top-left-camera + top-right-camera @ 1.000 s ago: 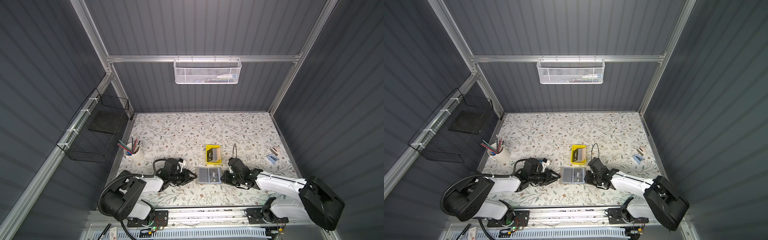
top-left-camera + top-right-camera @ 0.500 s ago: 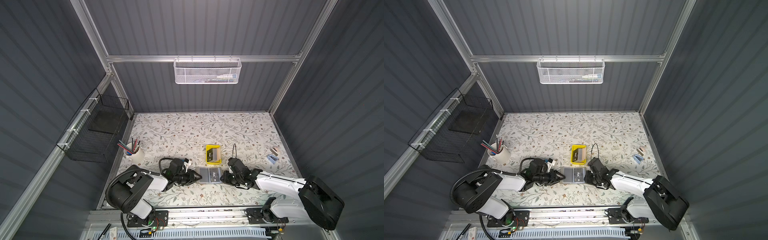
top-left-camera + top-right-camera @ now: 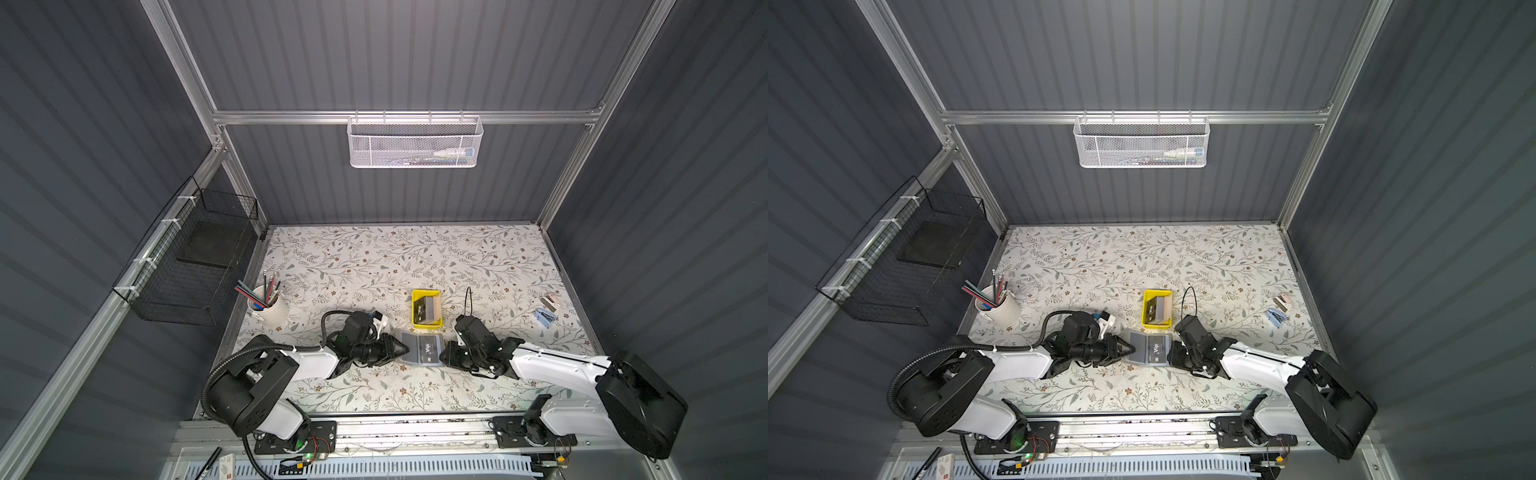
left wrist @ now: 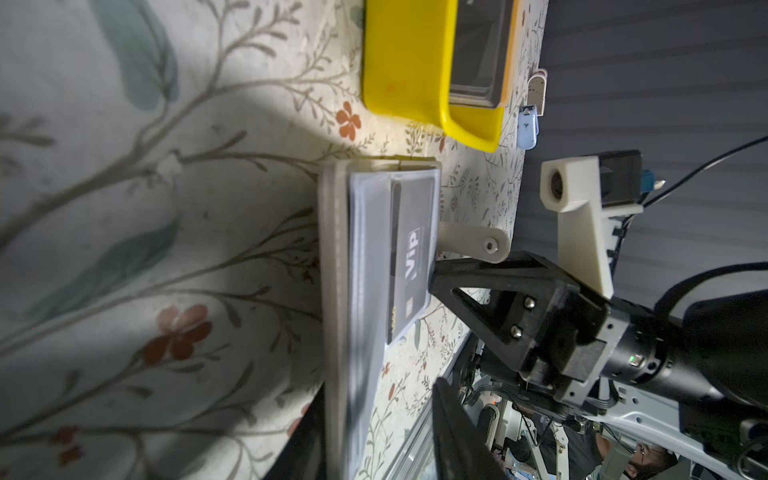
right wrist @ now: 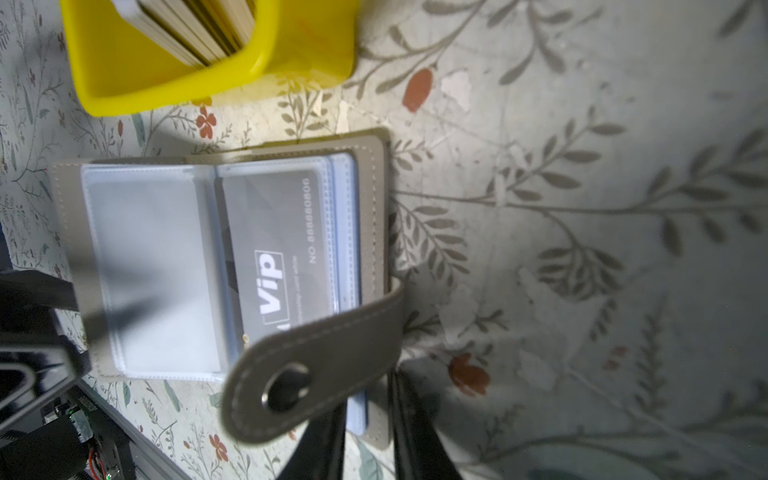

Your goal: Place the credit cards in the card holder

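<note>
Left claw (image 3: pixel 400 353) just slid up to the card holder (image 3: pixel 411 343), straddling its left flap; can't tell if it's clamped. Right claw (image 3: pixel 444 353) pinches the right edge. Holder's lower-middle on the bench (image 3: pixel 374 270), so it's probably folding the left flap over to close the holder.

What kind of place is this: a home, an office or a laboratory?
Most likely a laboratory robot booth, not a home: a left arm and a right arm are mounted on a rail, and an aluminium frame carries grey panel walls.
</note>
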You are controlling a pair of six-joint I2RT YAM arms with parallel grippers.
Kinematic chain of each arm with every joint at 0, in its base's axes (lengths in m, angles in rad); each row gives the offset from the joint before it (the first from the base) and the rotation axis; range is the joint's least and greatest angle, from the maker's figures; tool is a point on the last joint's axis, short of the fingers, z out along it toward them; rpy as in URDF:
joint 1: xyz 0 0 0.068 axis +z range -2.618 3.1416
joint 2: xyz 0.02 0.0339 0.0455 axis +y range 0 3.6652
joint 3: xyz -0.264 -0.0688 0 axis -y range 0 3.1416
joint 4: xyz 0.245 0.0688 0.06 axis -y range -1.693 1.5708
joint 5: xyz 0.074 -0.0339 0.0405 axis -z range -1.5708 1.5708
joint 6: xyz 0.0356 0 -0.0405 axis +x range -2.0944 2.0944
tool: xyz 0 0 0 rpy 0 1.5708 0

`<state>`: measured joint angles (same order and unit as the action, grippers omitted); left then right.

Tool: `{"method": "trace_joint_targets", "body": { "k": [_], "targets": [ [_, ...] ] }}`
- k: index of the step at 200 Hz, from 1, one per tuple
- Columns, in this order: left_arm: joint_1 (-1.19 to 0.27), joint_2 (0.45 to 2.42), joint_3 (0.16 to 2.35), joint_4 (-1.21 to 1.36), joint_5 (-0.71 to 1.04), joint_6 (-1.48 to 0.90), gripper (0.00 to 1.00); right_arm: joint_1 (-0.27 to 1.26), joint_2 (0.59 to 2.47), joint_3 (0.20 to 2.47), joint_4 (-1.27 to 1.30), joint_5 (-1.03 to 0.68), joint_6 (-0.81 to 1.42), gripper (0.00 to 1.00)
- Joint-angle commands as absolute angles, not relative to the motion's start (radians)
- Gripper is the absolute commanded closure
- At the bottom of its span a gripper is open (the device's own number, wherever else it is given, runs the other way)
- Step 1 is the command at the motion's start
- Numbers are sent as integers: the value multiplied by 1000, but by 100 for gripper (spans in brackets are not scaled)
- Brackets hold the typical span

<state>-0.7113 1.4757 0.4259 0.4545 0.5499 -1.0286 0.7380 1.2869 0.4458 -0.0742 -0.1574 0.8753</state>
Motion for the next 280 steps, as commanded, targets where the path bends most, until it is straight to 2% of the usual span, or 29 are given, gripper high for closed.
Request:
{"method": "trace_joint_targets", "body": {
  "k": [1, 154, 190, 238, 280],
  "targets": [
    [-723, 1457, 460, 402, 540, -1012, 62, 743, 1312, 454, -118, -159, 876, 76],
    [-833, 1479, 583, 367, 485, -1026, 54, 745, 1303, 467, -135, -155, 891, 74],
    [-872, 1525, 596, 412, 479, -1042, 49, 744, 1290, 469, -145, -141, 900, 72],
    [-904, 1578, 614, 457, 462, -1049, 49, 744, 1278, 480, -165, -131, 908, 71],
    [-916, 1607, 609, 459, 430, -1027, 54, 744, 1235, 496, -224, -89, 941, 71]
  ]
}}
